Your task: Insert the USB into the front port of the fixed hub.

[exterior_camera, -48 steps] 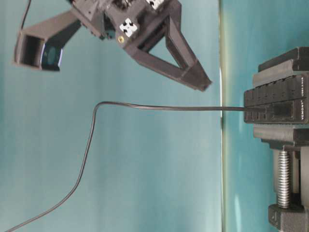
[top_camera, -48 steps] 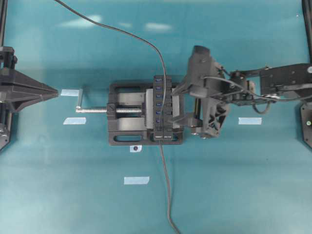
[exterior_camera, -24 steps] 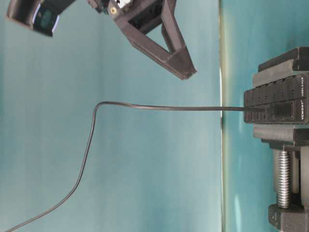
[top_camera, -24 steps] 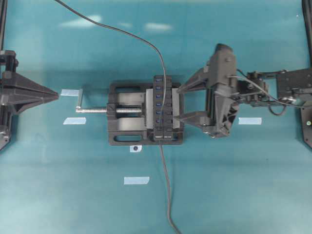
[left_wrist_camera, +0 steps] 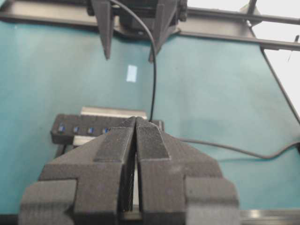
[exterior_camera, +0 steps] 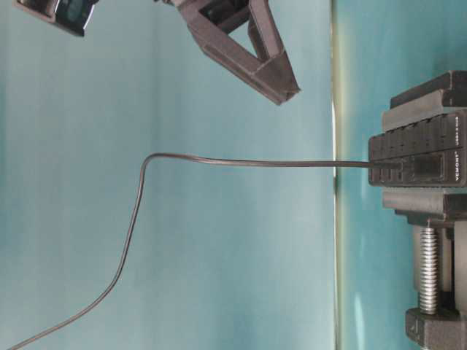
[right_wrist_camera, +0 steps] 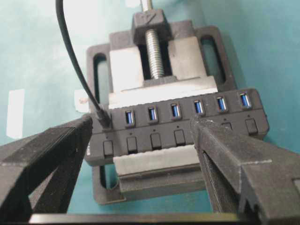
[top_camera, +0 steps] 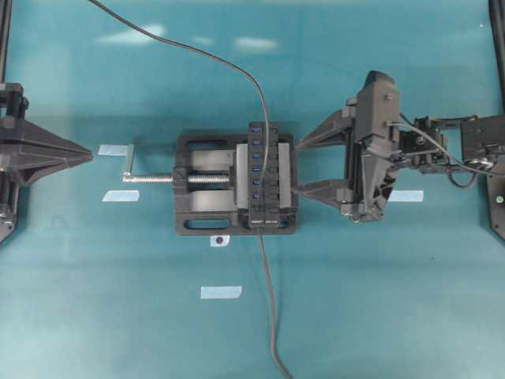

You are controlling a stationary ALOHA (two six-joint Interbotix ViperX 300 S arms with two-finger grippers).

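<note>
While the right pincer backs off wide and empty, the small black USB plug sits in the long black hub's end port. Left pincer stays closed, parked. Insertion looks done.

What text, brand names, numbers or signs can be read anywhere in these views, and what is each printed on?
"VEMONT": small white lettering, turned sideways, on the top face of the fixed hub in the table-level view; the reading is uncertain.
A second, smaller line beside it is too small to read.
Nothing legible on the bench vise, the tape strips or either gripper.
</note>
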